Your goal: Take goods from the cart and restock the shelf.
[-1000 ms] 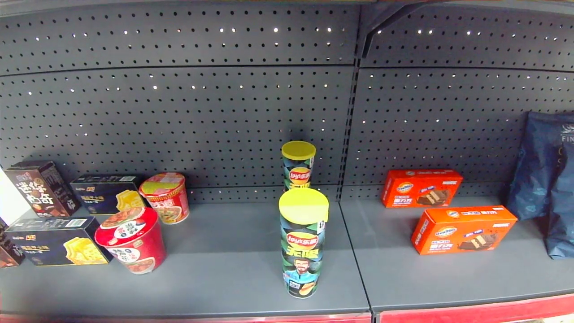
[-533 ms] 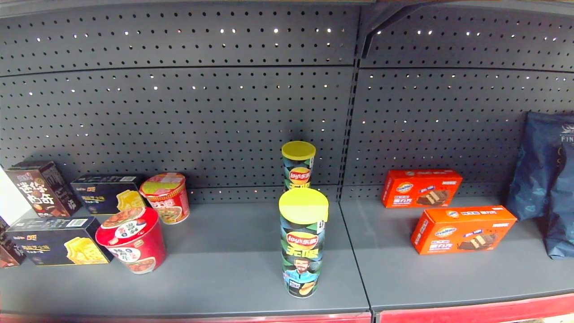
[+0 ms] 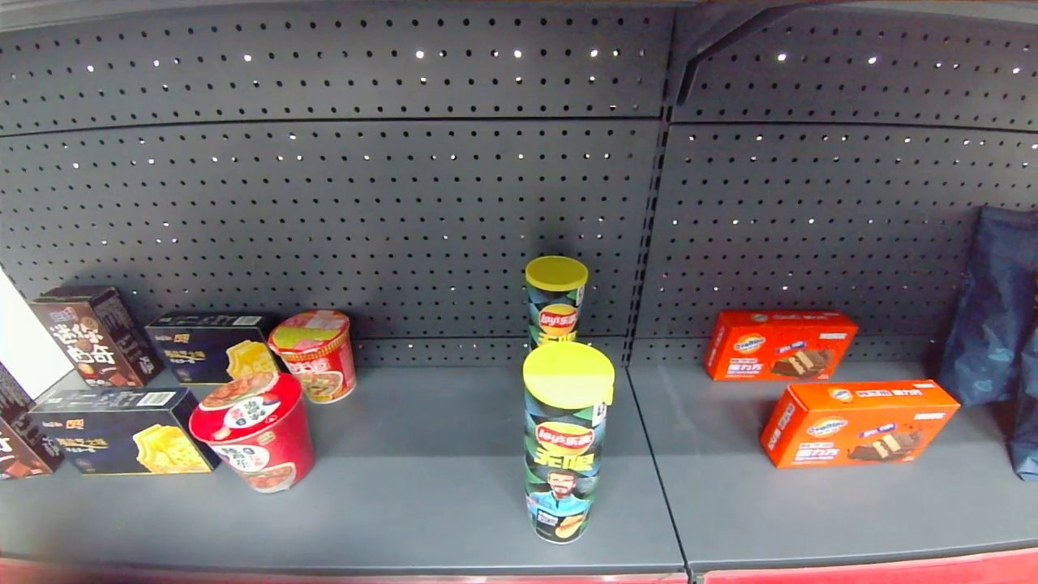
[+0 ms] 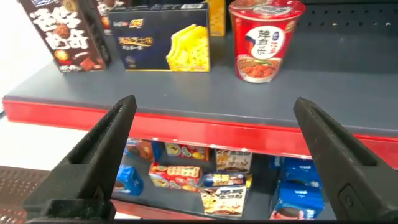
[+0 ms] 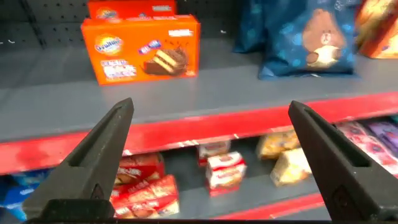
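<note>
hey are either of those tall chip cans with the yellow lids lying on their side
No, the front yellow-lidded cylindrical chip can and the rear yellow-lidded chip can both stand upright on the grey metal shelf.

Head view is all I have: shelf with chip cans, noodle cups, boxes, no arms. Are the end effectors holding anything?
Observer: No. The left end effector is open and empty, in front of the red shelf edge.
Operator: And the right?
Observer: The right end effector is open and empty, facing the front orange box.
Operator: Anything below this shelf?
Observer: Yes, snack packs on a lower shelf.
</note>
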Robot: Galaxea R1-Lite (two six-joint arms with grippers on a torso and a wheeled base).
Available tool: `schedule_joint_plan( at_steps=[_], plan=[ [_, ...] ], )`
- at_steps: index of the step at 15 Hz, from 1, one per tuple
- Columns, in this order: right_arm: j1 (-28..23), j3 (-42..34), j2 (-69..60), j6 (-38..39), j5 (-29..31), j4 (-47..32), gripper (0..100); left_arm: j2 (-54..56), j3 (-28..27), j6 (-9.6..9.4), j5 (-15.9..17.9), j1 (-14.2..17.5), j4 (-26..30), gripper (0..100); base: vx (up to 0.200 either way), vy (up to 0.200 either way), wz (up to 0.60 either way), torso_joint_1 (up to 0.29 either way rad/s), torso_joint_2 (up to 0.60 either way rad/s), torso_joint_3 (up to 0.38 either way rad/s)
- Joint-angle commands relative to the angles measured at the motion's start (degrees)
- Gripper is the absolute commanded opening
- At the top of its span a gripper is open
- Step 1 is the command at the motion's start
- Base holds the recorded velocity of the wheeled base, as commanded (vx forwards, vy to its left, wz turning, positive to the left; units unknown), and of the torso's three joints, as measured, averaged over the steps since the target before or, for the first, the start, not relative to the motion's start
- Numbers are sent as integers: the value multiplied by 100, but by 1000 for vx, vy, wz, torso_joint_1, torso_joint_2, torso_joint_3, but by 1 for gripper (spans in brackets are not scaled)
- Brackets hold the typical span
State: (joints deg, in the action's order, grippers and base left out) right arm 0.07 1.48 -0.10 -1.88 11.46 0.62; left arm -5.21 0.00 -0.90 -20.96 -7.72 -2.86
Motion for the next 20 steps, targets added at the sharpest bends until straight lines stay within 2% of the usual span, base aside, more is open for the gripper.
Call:
schedule_joint_plan(
  at_steps=[1, 17, 20],
  plan=[
    [1, 2, 10, 3, 5, 8, 100, -33, 0, 29, -5, -2, -12, 100, 0, 0, 0, 0, 0, 0],
    [1, 2, 10, 3, -91, 8, 100, -33, 0, 46, 162, -2, -4, 100, 0, 0, 0, 0, 0, 0],
    [1, 2, 10, -41, -82, 8, 100, -33, 0, 99, 188, -2, -4, 100, 0, 0, 0, 0, 0, 0]
  ],
)
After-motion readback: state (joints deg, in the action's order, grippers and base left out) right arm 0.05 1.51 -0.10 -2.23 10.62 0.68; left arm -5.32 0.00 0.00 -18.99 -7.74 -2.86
